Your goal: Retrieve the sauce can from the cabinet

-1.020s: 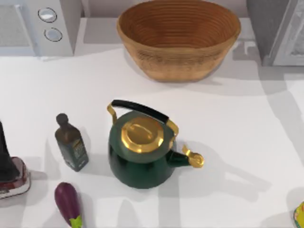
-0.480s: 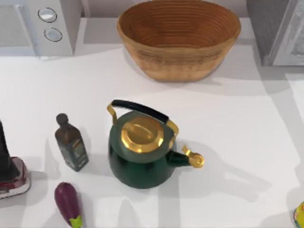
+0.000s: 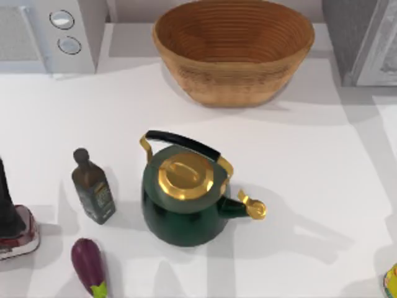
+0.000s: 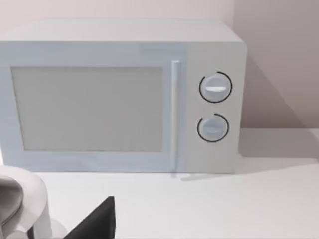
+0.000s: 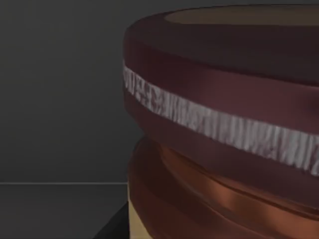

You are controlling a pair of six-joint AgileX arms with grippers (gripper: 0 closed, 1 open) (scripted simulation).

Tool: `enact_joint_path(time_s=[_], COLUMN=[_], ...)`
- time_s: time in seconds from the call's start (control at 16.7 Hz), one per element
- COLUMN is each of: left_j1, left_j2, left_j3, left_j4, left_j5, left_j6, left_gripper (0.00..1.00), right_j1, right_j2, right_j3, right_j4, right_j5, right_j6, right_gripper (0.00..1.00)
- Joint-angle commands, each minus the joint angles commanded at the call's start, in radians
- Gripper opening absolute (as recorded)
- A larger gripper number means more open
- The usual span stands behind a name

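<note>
The sauce can (image 5: 224, 124) looms very close in the right wrist view. It has a dark maroon top, a pale textured band and a copper-brown rim, and it stands in the dark inside of the cabinet (image 3: 363, 37). A dark edge of my right gripper (image 5: 112, 228) shows just beside the can's base. My left arm (image 3: 6, 198) is parked at the table's left edge. A dark piece of the left gripper (image 4: 94, 224) faces the microwave (image 4: 119, 94).
A green kettle (image 3: 183, 202) with a gold lid stands mid-table. Left of it are a dark oil bottle (image 3: 92, 186) and an eggplant (image 3: 88, 264). A wicker basket (image 3: 232, 53) sits at the back. A red-and-white object (image 3: 22, 234) lies at the left edge.
The shadows at the table's right side have shifted slightly. The things on the table have not moved.
</note>
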Motion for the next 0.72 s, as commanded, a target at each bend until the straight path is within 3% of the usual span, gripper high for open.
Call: enact_joint_path(time_s=[0.48,0.72], left_j1=[0.000,0.000], left_j2=[0.000,0.000], left_j3=[0.000,0.000], left_j4=[0.000,0.000], left_j5=[0.000,0.000], left_j6=[0.000,0.000], left_gripper=[1.00,1.00], right_j1=[0.000,0.000], right_j2=[0.000,0.000], right_j3=[0.000,0.000], right_j4=[0.000,0.000], right_j5=[0.000,0.000], right_j6=[0.000,0.000], right_gripper=[0.02,0.00])
